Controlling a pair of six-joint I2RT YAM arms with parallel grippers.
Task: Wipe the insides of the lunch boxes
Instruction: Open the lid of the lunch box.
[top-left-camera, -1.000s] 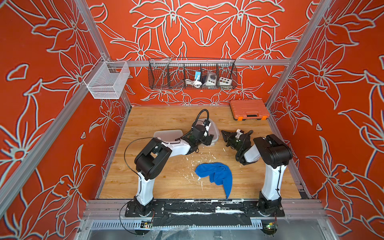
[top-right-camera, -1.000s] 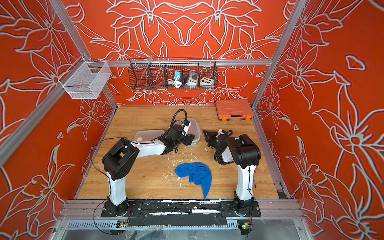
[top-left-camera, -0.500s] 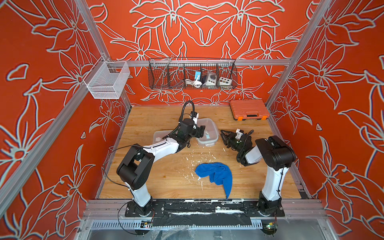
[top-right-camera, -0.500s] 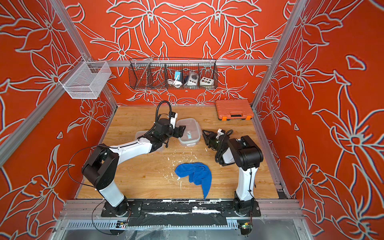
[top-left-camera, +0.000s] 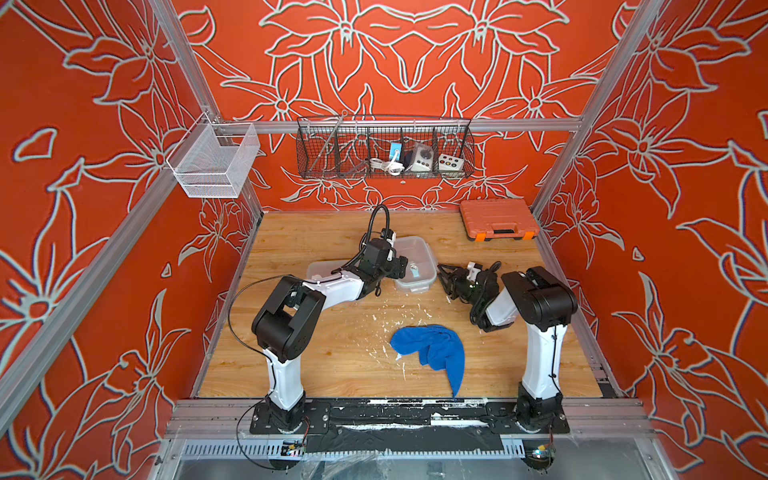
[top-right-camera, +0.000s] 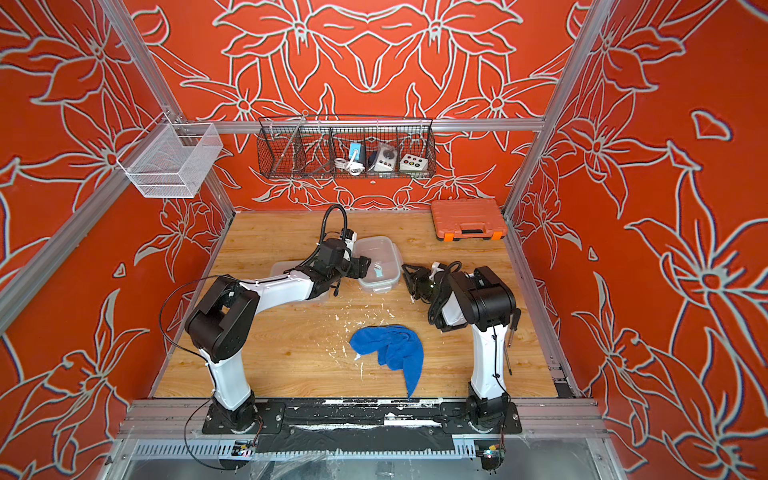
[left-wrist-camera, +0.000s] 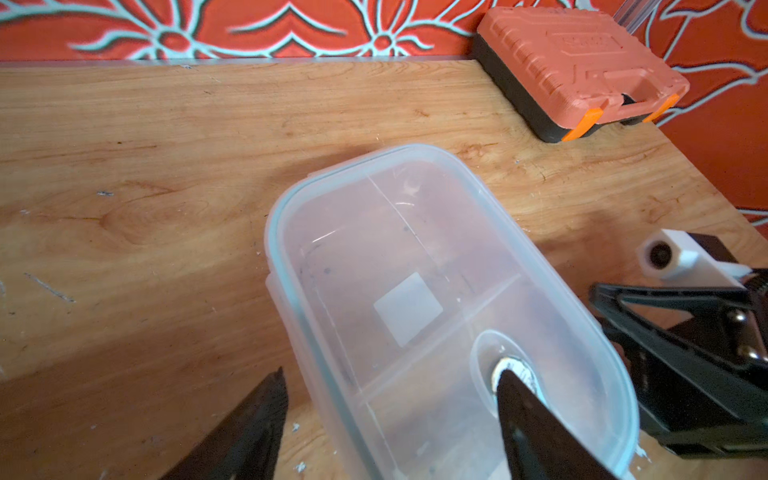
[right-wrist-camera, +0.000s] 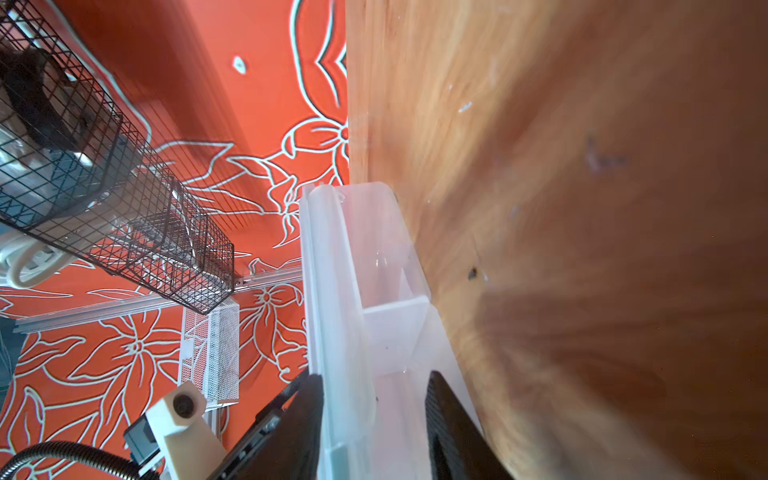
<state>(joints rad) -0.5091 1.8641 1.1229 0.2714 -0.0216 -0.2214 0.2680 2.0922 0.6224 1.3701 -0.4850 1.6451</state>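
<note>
The table is wood and kinda speckled with white bits, with a blue cloth dumped near the front. The divided lunch box sits mid-table, lid off. The second box is right beside it, mostly under the left arm. Over there the left tool is open, straddling the divided one's wall. Meanwhile the right tool has its jaws apart beside that box. There's a white sticker inside.

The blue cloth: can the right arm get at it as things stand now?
Probably yes. The blue cloth lies loose on bare table near the right arm, with nothing on it. The right pincer, open beside the divided lunch box, seems to hold nothing.
</note>
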